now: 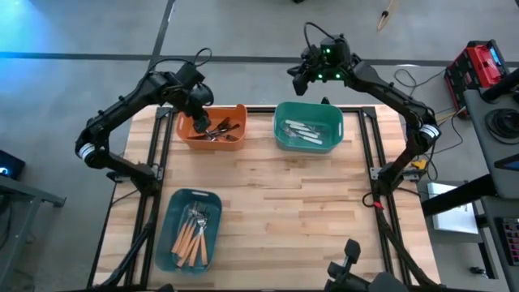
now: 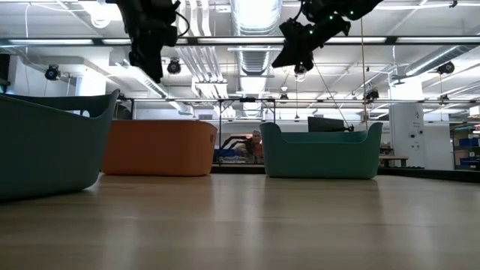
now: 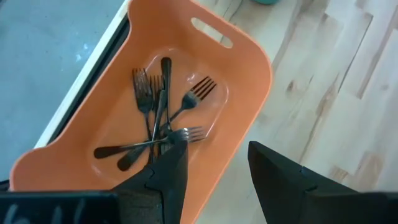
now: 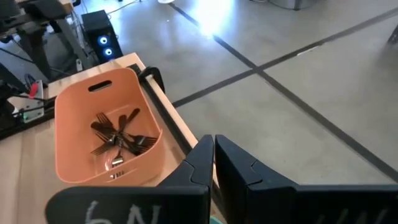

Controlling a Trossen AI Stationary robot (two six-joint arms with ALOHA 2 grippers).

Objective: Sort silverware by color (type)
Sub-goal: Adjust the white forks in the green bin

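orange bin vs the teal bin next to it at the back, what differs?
The orange bin holds dark forks; the back teal bin holds white-handled utensils. The left gripper, open, hangs over the orange bin; the right gripper, shut, is past the teal bin's far edge. Both bins share one shape and stand upright.

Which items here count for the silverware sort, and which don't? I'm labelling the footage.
Job:
black forks
white-handled silverware
orange-handled silverware

Other:
orange bin
green bin
blue bin
table
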